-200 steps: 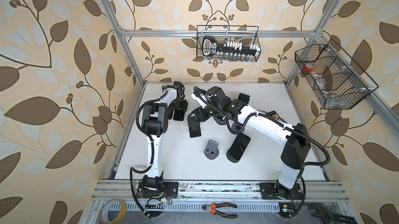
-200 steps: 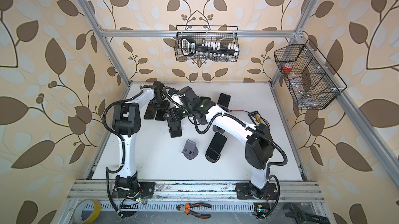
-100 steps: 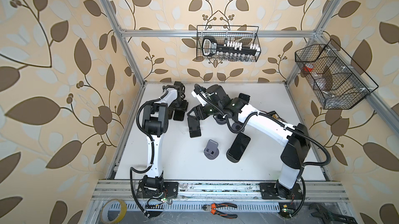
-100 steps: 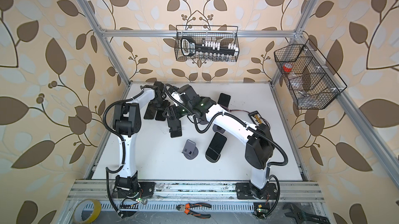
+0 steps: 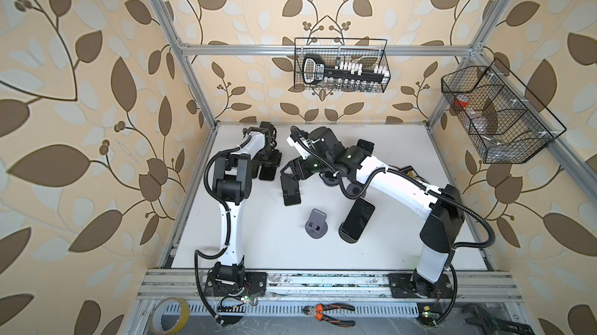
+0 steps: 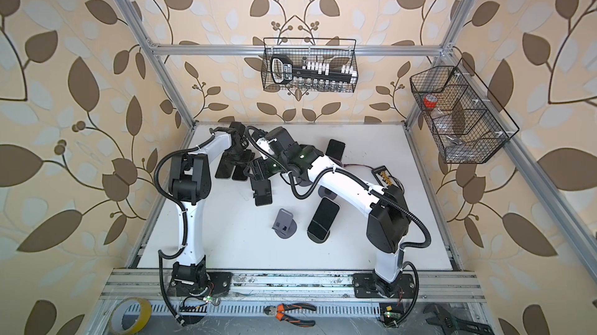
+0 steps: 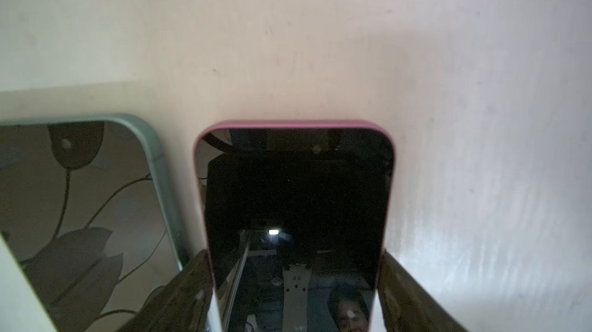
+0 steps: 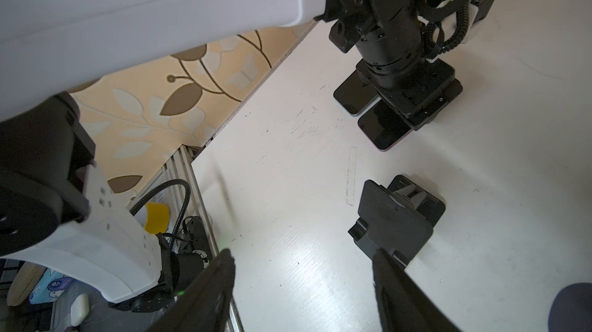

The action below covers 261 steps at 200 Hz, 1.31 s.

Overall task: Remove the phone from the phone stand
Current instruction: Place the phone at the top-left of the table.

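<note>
A pink-edged phone (image 7: 294, 186) lies flat, screen up, on the white table at the back left, beside a teal-edged phone (image 7: 80, 202). My left gripper (image 7: 293, 253) straddles the pink phone; a thin strip of table shows between each finger and the phone's sides, so the jaws stand open. In a top view the left gripper (image 5: 267, 160) covers most of both phones. My right gripper (image 8: 301, 260) is open and empty, hovering well above an empty black phone stand (image 8: 397, 218), which also shows in both top views as the black stand (image 5: 290, 189) (image 6: 262, 192).
An empty grey stand (image 5: 316, 224) sits mid-table. Right of it a black phone (image 5: 358, 218) leans on a dark stand. Another phone (image 5: 365, 146) stands at the back behind the right arm. A wire basket (image 5: 340, 70) hangs on the back wall, another basket (image 5: 494, 113) on the right.
My left gripper's jaws have parted from the sides of the pink phone. The right arm has barely shifted over the black stand.
</note>
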{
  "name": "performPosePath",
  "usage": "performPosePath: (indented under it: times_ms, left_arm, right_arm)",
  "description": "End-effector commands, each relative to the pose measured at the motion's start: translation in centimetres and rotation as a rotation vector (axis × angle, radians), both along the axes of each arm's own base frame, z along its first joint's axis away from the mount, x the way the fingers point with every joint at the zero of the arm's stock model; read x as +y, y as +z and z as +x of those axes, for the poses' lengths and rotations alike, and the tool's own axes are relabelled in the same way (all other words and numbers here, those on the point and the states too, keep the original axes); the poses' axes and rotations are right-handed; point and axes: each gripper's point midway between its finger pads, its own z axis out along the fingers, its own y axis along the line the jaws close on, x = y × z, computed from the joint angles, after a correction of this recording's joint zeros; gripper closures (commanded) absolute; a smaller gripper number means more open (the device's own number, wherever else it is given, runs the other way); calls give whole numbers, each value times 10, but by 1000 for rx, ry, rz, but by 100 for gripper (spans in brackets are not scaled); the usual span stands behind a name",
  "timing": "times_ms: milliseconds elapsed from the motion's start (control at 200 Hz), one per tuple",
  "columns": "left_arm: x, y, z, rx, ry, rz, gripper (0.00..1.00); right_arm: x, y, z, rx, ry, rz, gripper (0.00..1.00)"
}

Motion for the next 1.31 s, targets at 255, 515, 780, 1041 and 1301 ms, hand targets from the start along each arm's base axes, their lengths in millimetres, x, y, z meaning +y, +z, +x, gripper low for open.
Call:
performPosePath:
  times_ms: [255,515,780,1041,1301]
  left_arm:
    - [0,12,2,-17,-7,17,20]
    - [2,20,3,-35,1,27,21]
    - [3,24,4,-46,12,28,22]
    - [6,31,5,-61,25,44,22]
    - [7,36,5,-69,32,48,22]
  right_arm:
    - [4,-1,-4,18,7,-3,31]
    - [3,-1,-2,18,2,-2,31]
    - [4,-2,-3,25,1,-2,31]
    - [5,-2,-5,27,4,-3,31]
    - [6,-1,-4,26,6,1,31]
